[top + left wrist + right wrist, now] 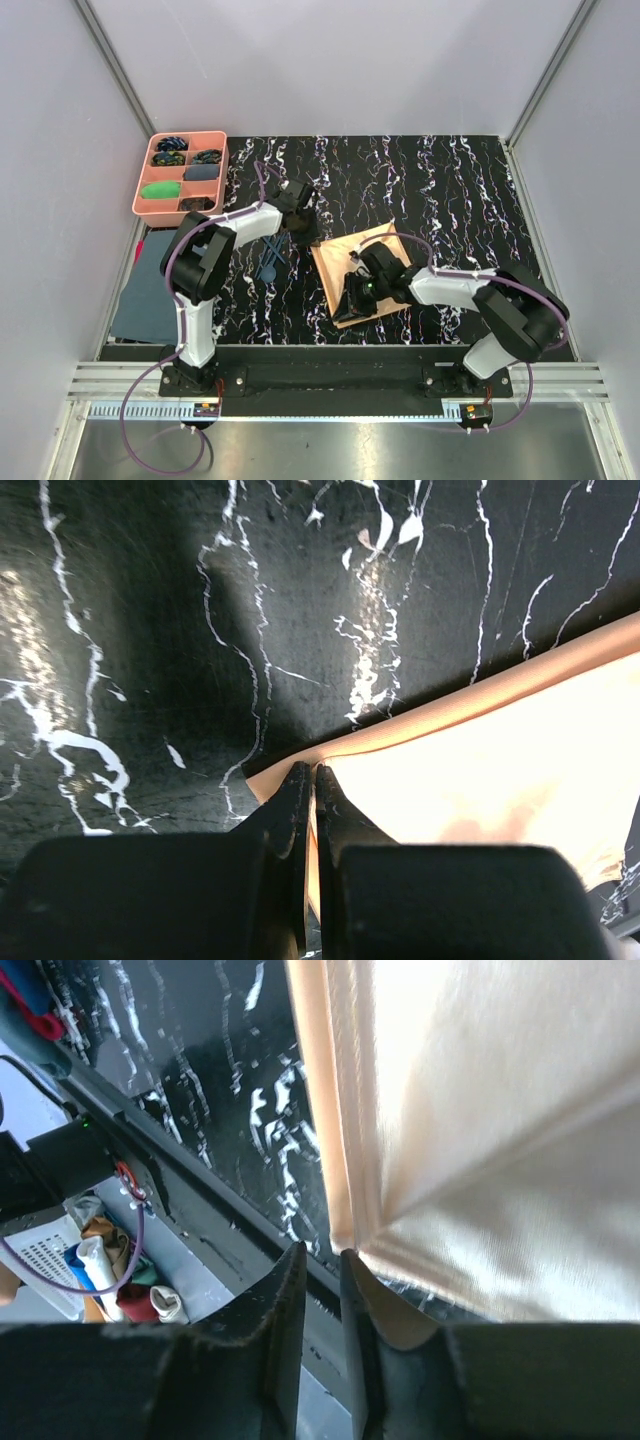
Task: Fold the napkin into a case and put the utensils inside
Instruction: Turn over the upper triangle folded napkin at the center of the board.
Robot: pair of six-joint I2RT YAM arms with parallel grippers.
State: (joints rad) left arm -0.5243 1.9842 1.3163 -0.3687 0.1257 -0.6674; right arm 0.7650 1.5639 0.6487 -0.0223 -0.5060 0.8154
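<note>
Napkin (350,250), one, lies folded; two grippers flank it, left gripper (312,780) clamped on its 10 o'clock corner, right gripper (320,1260) slightly parted at 6 o'clock.

L arm (215,250) rises from its base, bends at the elbow, and the forearm runs fwd and toward the centre. Its wrist tips down. L gripper (312,770) is held low, fingers pressed together, pinching a corner of the napkin (500,760) between the tips. R arm (470,290) doubles back at its elbow on the far right, w/ the forearm stretched left toward the centre and the wrist pitched down. R gripper (320,1252) is also low, jaws parted by a narrow slit, nothing visible between them. One fingertip is just beside the napkin's folded corner. The grippers are near each other but apart, L farther from the bases than R.
</note>
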